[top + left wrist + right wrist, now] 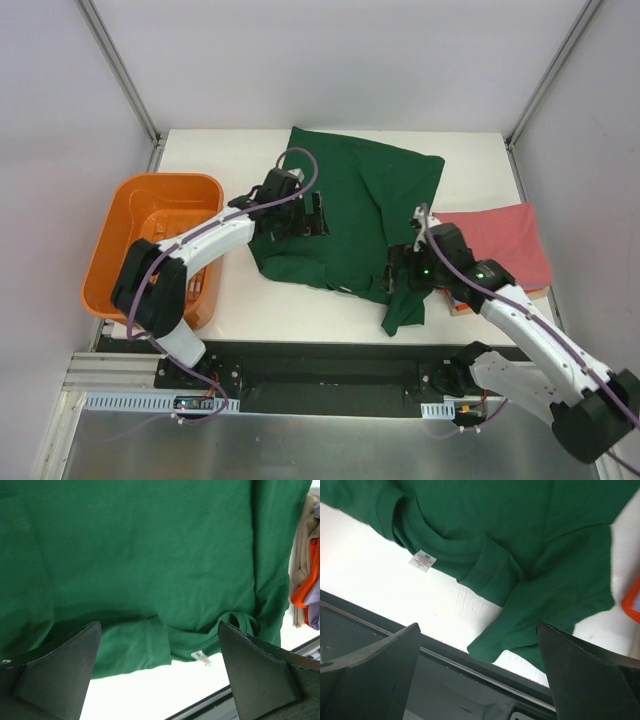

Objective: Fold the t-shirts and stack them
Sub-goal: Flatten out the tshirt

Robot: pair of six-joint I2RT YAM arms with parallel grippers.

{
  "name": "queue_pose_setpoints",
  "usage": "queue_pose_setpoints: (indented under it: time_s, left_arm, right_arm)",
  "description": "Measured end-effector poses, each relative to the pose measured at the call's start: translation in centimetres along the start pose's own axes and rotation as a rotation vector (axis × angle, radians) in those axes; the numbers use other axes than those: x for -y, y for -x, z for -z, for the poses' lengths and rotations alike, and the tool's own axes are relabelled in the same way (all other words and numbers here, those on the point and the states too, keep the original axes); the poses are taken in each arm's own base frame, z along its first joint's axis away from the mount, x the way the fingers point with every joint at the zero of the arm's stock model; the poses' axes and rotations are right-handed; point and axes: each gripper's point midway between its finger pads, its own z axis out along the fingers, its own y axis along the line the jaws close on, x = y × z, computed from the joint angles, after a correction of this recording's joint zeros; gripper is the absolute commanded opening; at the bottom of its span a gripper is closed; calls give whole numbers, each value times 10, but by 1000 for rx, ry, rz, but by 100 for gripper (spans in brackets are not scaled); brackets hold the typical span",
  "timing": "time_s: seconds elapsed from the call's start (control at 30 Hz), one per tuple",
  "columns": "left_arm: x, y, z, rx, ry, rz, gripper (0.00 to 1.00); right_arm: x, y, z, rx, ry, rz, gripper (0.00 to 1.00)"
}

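While the left gripper (300,216) and right gripper (401,272) hang wide open with nothing held, the dark green short-sleeved cloth t-shirt (365,205) lies part-folded in the middle of the frame — loose, I think, for its next fold — beside the pink-red folded t-shirt (497,240) at right.

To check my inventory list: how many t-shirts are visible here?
4, at least: the dark green shirt lies spread mid-table; the pink-red shirt tops the right pile; orange layer and lavender layer show in that pile. More may be hidden.
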Motion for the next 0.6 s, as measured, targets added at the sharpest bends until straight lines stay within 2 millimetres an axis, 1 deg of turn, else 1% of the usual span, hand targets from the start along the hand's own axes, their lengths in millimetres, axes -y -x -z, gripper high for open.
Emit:
queue_pose_setpoints:
  time_s: [0.1, 0.17, 0.23, 0.27, 0.33, 0.4, 0.47, 0.5, 0.6]
  left_arm:
    - [19, 1, -23, -48, -32, -44, 99]
    - [30, -1, -34, -66, -52, -75, 99]
    - [40, -8, -44, -95, -77, -101, 99]
    - [42, -13, -49, -111, -84, -109, 98]
    - [43, -30, -57, -162, -87, -128, 95]
    - [40, -45, -62, -201, -83, -138, 87]
    - [33, -63, -63, -245, -72, -142, 79]
    - [29, -71, -63, -263, -64, -143, 76]
    - [17, -93, -61, -305, -38, -148, 60]
  right_arm:
    - [-7, -14, -24, -85, -23, 64, 99]
    - [-7, -19, -36, -113, -47, 83, 100]
    - [-3, -24, -46, -133, -78, 91, 100]
    - [-3, -28, -50, -146, -92, 99, 100]
    - [1, -35, -56, -169, -119, 102, 99]
    - [6, -45, -60, -190, -147, 97, 96]
    - [12, -53, -61, -207, -177, 80, 95]
    - [16, -57, -60, -215, -195, 69, 93]
    - [32, -68, -56, -230, -279, 30, 89]
